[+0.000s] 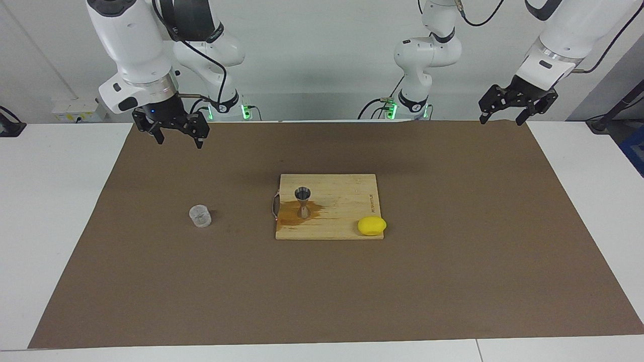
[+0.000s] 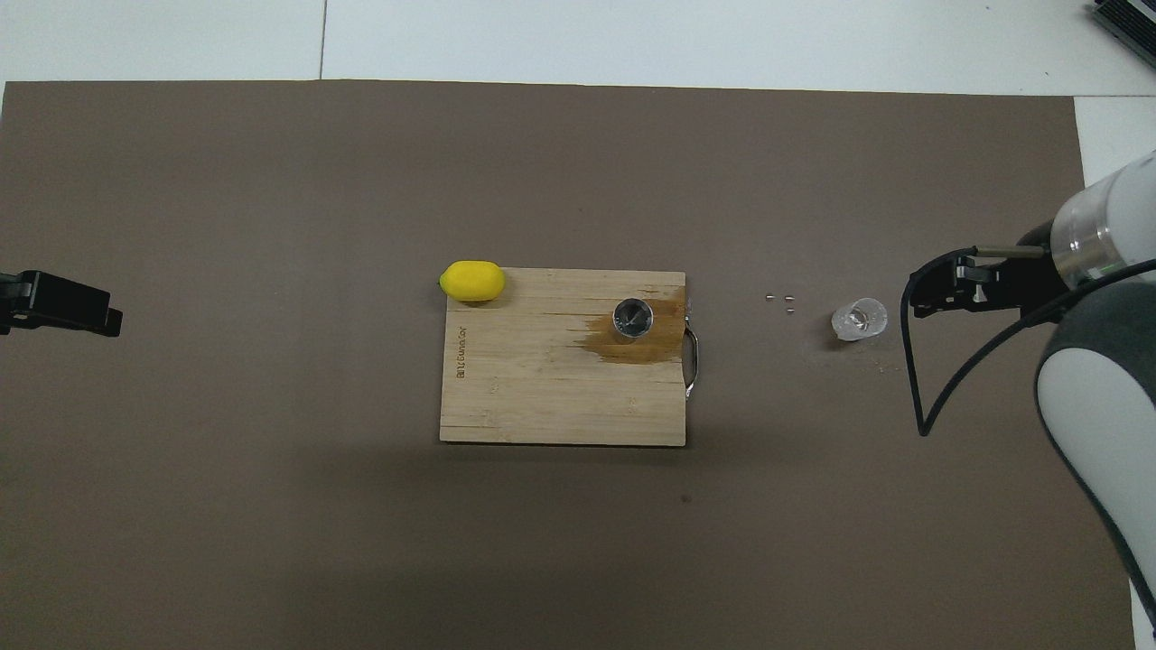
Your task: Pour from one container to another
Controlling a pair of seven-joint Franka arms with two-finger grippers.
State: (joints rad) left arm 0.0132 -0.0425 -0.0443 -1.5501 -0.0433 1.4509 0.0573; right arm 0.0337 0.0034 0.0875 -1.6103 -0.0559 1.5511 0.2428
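Clear cup (image 1: pixel 200 216) sits upright on the brown mat toward the right arm's end, nothing touching it. Jigger (image 1: pixel 303 201) stands on the cutting board (image 1: pixel 347 201) in a brown spill, looks poured already. Right tool (image 1: pixel 174 134) and left tool (image 1: pixel 509 111) both hang empty, fingers apart.

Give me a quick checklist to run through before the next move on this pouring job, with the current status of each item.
1. Small clear round cup upright on the brown mat: ok.
2. Silvery hourglass metal jigger upright on the wooden cutting board: ok.
3. Board dry around jigger: not ok, brown wet stain.
4. Right gripper empty, jaws open: ok.
5. Left gripper waiting at the mat's edge, jaws open: ok.
6. Cup's contents: cannot tell.
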